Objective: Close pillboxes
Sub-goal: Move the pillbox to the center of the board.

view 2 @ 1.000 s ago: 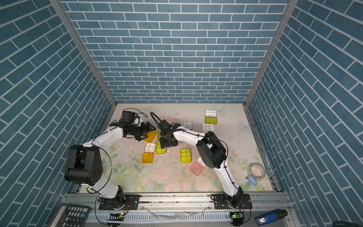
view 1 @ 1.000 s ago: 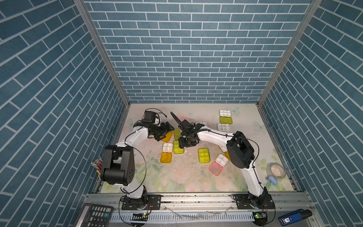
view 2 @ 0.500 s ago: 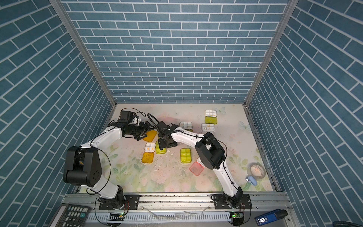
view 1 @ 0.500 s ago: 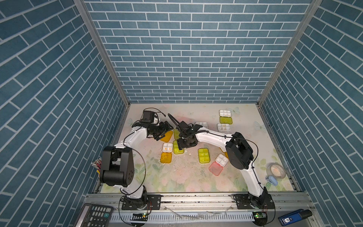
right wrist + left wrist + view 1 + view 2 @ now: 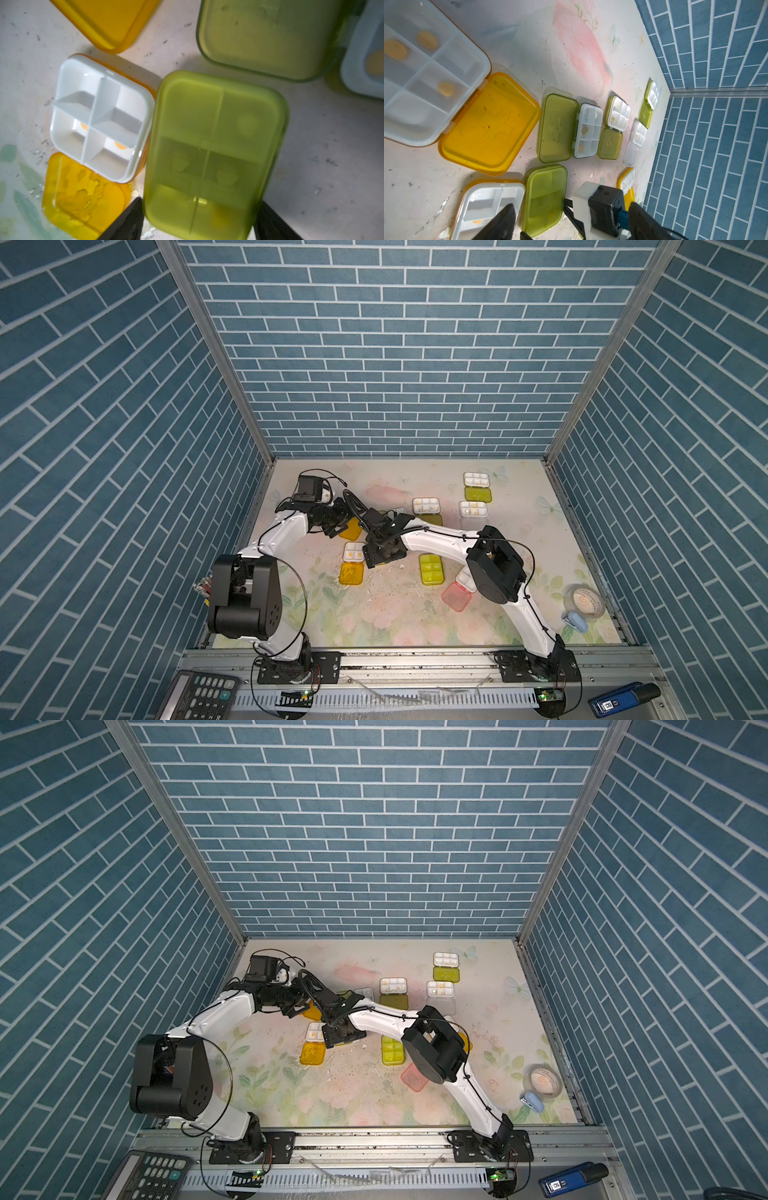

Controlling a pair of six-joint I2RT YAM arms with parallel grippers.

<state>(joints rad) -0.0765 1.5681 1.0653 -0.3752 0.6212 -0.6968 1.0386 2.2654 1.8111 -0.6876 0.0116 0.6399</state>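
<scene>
Since a second ago, the right claw (image 5: 201,201) has been carried a little toward the near edge of the floral-printed desk (image 5: 395,614) and its jaws have been parted wider, while the left claw (image 5: 337,529) has hardly been shifted. Both white arms (image 5: 436,545) are reached into the left-centre of the desk, where several pillboxes are clustered; further open ones are laid toward the far right corner. Under the right claw a closed rectangular plastic pillbox (image 5: 214,145) with a lime-green translucent lid is found, its long axis parallel to the jaws, one black jaw seen along each long side. The jaws are held moderately apart; whether the box's sides are touched cannot be told. Just beside it, on the robot's left, a smaller open box is laid: a white compartmented tray (image 5: 99,120) with its orange-yellow lid (image 5: 83,193) folded flat toward the near edge. That box is judged the likely next one, and the right claw is the nearer to it. The left claw is hovered, jaws apart and empty, at the edge of a larger flat orange-yellow lid (image 5: 351,529) farther back.
</scene>
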